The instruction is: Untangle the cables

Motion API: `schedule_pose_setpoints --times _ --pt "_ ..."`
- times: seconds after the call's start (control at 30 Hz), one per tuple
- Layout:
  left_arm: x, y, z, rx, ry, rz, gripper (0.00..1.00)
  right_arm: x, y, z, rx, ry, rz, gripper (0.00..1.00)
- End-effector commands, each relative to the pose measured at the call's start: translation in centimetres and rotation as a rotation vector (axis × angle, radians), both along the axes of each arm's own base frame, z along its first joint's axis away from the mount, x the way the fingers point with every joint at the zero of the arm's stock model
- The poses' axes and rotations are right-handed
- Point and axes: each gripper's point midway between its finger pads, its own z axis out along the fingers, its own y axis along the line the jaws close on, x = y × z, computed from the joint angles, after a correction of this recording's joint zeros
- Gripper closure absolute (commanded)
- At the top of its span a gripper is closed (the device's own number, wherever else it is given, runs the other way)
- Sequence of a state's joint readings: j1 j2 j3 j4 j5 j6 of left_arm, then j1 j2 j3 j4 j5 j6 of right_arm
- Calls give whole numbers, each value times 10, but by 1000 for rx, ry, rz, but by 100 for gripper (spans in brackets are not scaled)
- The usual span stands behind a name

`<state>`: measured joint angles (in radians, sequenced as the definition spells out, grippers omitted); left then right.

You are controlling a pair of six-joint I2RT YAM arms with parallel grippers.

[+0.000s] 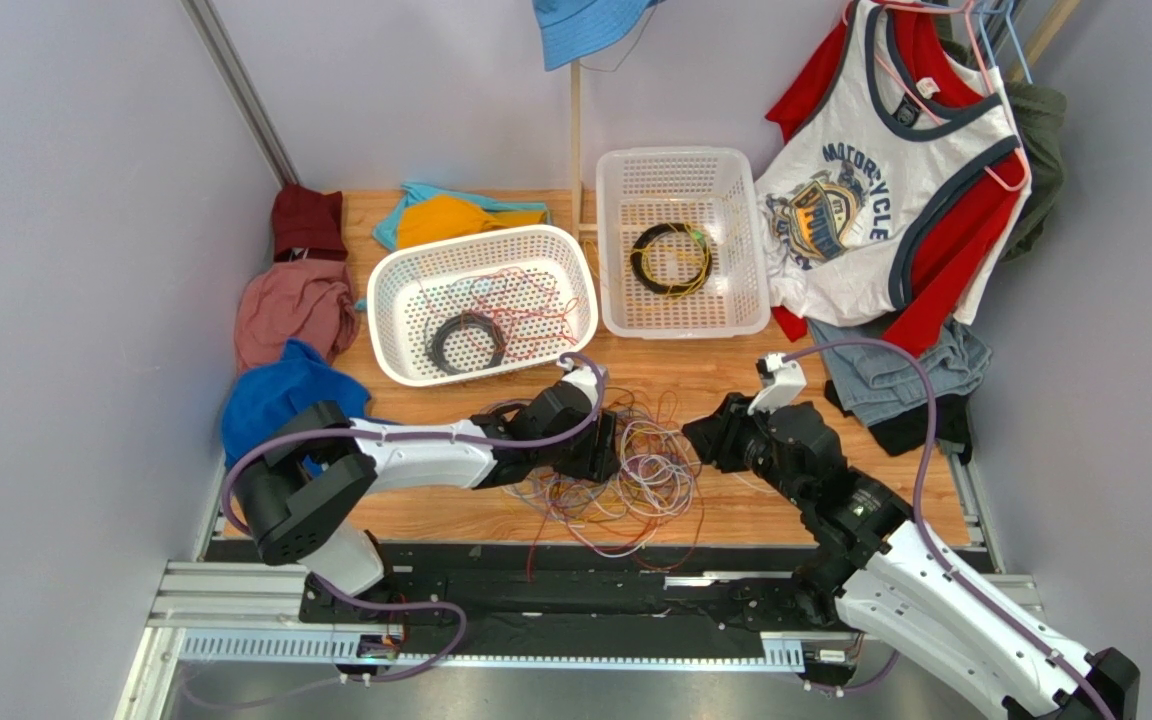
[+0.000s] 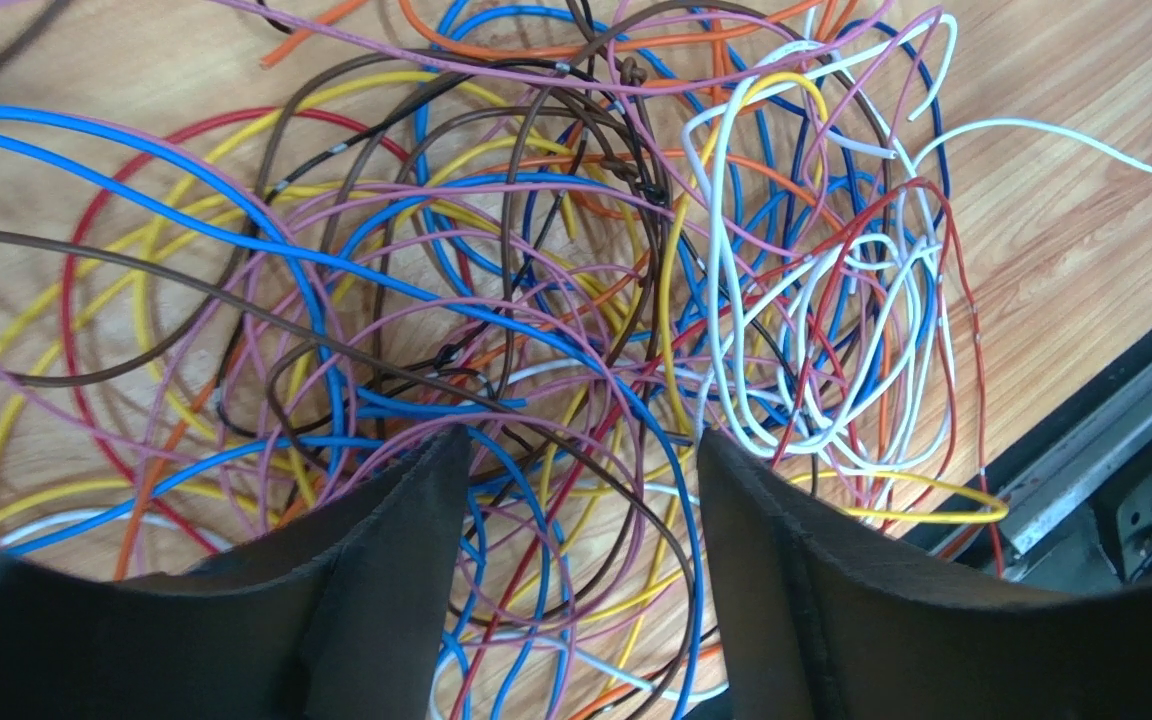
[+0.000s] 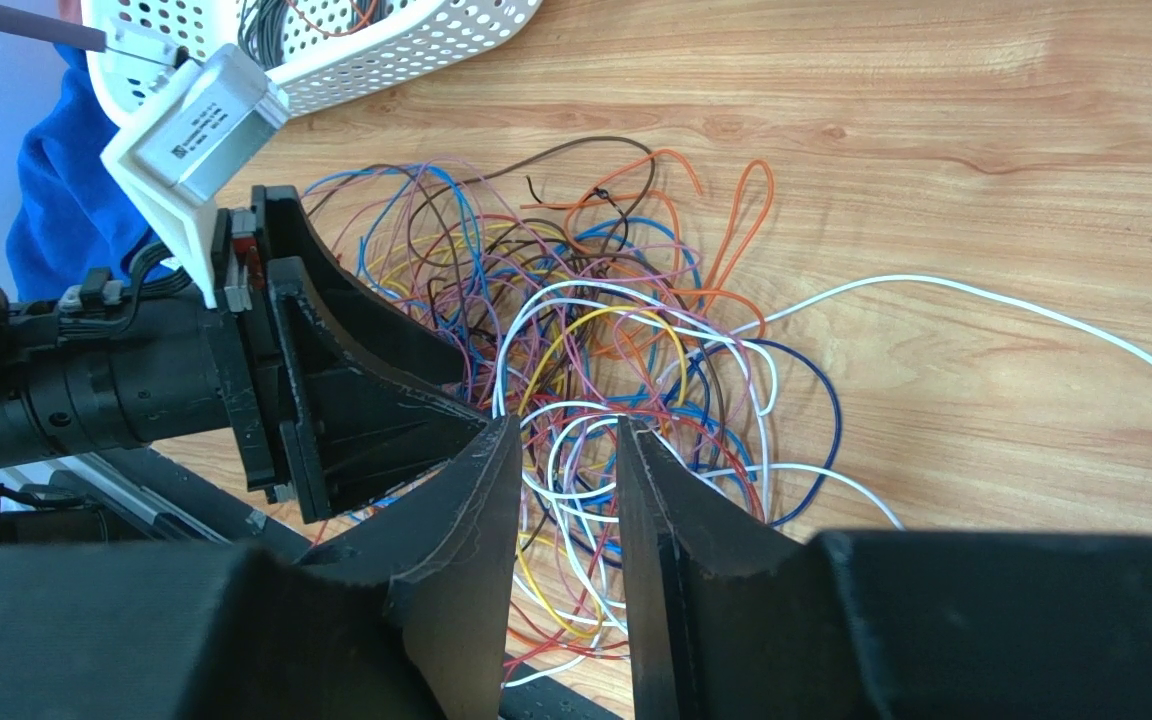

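Left end effector (image 2: 582, 458) sits directly over the cables (image 2: 537, 270) with its fingers spread. Strands cross the gap, but you should treat none as pinched. Right end effector (image 3: 567, 443) shows a narrower gap, also unclamped, at the tangle's edge. Cables lie as one knotted heap on the tabletop (image 1: 717, 368) between both arms, so judge the task barely begun (most separation remains). Left basket (image 1: 387, 323) holds a black coil (image 1: 462, 342) plus a few loose thin wires (image 1: 537, 308). The right basket (image 1: 683, 156) holds one black-and-yellow coil (image 1: 671, 258).
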<state>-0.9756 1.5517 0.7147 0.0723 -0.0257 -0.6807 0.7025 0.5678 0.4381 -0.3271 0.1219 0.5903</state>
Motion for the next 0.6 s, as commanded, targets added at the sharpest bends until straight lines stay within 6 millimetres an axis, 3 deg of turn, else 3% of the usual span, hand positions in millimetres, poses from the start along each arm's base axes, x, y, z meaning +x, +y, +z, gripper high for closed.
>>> schedule_pose_setpoints --times 0.0,0.13,0.17,0.2,0.23,0.33,0.37,0.43,0.47,0.53,0.57 --pt "-2 -16 9 -57 -5 -40 45 3 -2 14 17 -35 -15 67" --pt "-3 -9 16 -54 -20 -34 84 2 -6 26 38 -64 -34 68" --pt "0 -5 21 -47 -41 -17 99 2 -8 31 42 -70 -38 68" --pt "3 -3 40 -65 -82 -15 100 1 -10 38 55 -90 -44 68" --pt "3 9 45 -25 -94 5 100 1 -13 43 58 -101 -52 68" --pt "6 23 114 -71 -224 0 100 -2 -17 61 82 -146 -53 59" --pt "9 22 146 -117 -275 -5 100 -3 -17 68 94 -167 -52 56" --pt "2 35 198 -175 -363 -18 100 -4 -18 79 124 -209 -51 55" --pt "2 37 233 -226 -410 -16 100 -3 -17 90 151 -250 -49 54" --pt "-8 48 269 -263 -464 -47 100 -6 -18 102 198 -300 -42 53" --pt "-12 50 299 -312 -502 -58 100 -7 -18 112 231 -336 -37 54"
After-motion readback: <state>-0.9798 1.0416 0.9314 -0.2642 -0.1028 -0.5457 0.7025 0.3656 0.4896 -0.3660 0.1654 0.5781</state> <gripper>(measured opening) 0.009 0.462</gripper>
